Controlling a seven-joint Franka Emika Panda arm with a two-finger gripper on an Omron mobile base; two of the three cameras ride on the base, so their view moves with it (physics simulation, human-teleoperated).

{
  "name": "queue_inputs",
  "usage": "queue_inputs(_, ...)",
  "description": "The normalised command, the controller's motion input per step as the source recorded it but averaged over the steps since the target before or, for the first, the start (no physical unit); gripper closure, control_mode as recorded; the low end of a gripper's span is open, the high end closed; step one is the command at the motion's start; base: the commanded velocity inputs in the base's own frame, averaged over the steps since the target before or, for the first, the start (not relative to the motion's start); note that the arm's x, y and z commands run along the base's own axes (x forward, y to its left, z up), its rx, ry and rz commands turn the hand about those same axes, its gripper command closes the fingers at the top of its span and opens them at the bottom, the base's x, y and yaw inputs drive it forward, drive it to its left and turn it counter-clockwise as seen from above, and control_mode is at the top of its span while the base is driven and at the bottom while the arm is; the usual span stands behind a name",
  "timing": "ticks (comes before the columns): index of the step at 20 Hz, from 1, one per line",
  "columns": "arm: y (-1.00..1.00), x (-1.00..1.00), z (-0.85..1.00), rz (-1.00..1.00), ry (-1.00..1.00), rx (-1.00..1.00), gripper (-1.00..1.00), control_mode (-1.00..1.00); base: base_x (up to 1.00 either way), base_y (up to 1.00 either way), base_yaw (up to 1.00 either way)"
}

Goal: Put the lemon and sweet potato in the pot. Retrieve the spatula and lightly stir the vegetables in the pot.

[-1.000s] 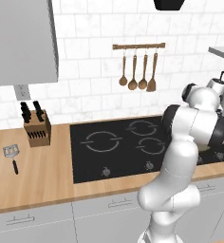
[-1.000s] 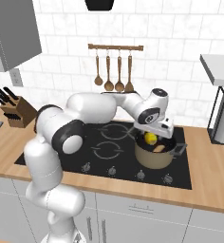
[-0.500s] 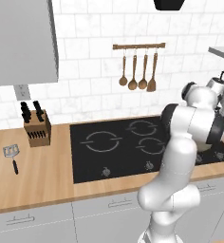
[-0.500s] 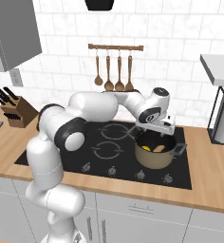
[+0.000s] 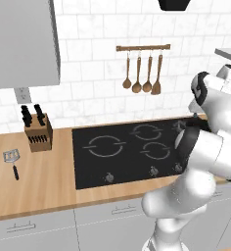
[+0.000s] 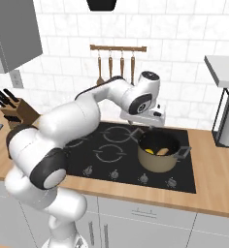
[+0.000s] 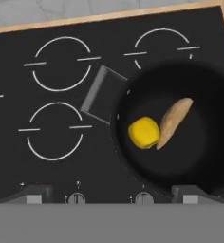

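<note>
Kitchen hob: pot (image 6: 159, 152) holding lemon (image 7: 144, 132) and sweet potato (image 7: 173, 122), touching. Gripper (image 6: 144, 116) above, fingers spread, empty. Spatula (image 5: 12, 160) far left on counter; light, rigid, best pinched mid-handle.

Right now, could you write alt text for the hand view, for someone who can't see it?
Looking straight down on a dark pot on a black cooktop, with a yellow lemon and a brown-orange sweet potato lying side by side inside.
</note>
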Motion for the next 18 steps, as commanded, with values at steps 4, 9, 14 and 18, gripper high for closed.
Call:
queue_inputs(4, 1.0, -0.61, 0.01, 0.02, 0.03, -0.07, -1.0, -1.0, 0.0, 0.0, 0.0)
queue_inputs(9, 1.0, -0.56, 0.02, 0.0, 0.01, -0.05, -1.0, -1.0, 0.0, 0.0, 0.0)
queue_inputs(14, 0.68, -0.37, 0.0, 0.0, 0.0, -0.02, -1.0, -1.0, 0.0, 0.0, 0.0)
queue_inputs(18, 0.37, -0.08, 0.0, 0.0, 0.0, 0.0, -1.0, -1.0, 0.0, 0.0, 0.0)
